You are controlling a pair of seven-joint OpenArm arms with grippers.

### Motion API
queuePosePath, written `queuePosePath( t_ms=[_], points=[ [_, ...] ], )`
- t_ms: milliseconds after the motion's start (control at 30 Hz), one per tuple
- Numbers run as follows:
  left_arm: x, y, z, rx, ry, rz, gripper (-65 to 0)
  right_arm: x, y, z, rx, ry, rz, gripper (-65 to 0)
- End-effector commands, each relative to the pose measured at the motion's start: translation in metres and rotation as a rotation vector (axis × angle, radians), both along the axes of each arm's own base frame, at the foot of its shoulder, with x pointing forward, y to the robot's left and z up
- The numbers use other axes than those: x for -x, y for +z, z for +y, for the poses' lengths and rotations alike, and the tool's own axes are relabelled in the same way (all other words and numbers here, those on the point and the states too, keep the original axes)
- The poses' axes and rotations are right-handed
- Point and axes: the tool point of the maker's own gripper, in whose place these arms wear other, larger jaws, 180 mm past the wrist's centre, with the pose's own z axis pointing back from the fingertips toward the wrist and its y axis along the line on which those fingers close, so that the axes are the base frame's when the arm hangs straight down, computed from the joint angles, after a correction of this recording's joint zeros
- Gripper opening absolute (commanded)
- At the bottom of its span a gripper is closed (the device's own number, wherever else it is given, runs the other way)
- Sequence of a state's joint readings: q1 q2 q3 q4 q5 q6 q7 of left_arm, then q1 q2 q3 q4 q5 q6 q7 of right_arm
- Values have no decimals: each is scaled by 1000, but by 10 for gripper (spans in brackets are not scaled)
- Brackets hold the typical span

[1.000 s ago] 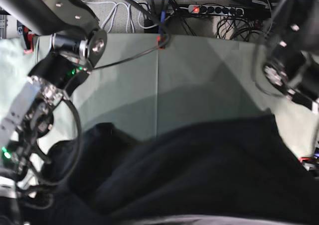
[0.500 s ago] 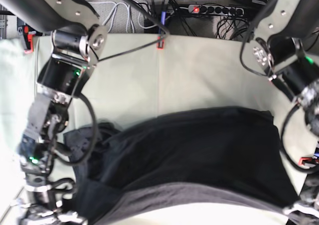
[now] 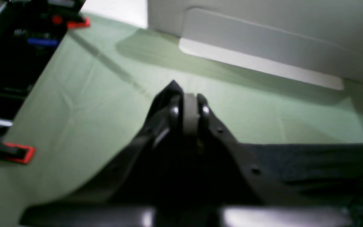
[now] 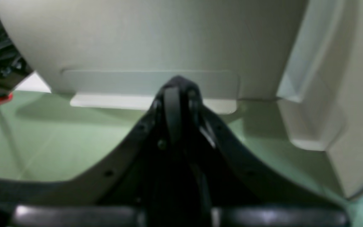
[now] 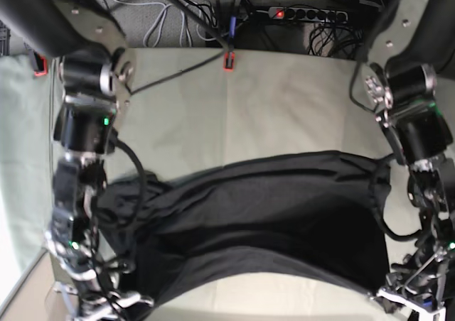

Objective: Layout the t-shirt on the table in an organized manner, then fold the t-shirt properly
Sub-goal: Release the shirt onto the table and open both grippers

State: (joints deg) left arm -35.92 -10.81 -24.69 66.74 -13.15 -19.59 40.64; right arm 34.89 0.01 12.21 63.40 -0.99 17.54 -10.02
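The dark charcoal t-shirt (image 5: 256,221) lies spread in a wide band across the near half of the table (image 5: 284,101), bunched at its left end. My left gripper (image 5: 399,296) is at the shirt's near right corner. In the left wrist view its jaws (image 3: 189,101) are shut, with a peak of dark cloth at the tips and the t-shirt (image 3: 310,157) stretching off to the right. My right gripper (image 5: 106,307) is at the near left corner. Its jaws (image 4: 178,91) are also shut, with a dark lump of cloth at the tips.
Red clamps (image 5: 229,62) (image 5: 40,65) (image 3: 19,152) pin the pale green cover at the table's edges. Behind the far edge lie a power strip (image 5: 306,13) and cables. The robot's pale base housing (image 3: 263,41) (image 4: 169,37) stands right in front of both wrists.
Both arms have swung toward the near edge, drawing the shirt with them. The cloth, lifted close to the camera before, now lies lower, flatter and more stretched out.
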Motion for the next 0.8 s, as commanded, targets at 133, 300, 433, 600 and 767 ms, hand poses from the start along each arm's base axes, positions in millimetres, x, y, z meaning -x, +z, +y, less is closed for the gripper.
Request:
queuePosePath(
  t_ms=[133, 300, 433, 600, 767],
  points=[
    [-19, 36, 7, 21, 13, -105, -644, -42, 39, -6, 16, 17, -31, -646],
    [-30, 43, 18, 38, 24, -93, -585, -71, 31, -9, 22, 40, 75, -467],
    [-35, 42, 32, 49, 41, -72, -419, -81, 38, -14, 14, 37, 96, -292],
    [-42, 47, 30, 75, 36, -71, -338, -85, 56, -15, 11, 34, 63, -300],
    [-31, 35, 29, 52, 35, -57, -338, -71, 33, -43, 47, -8, 90, -296]
  ],
)
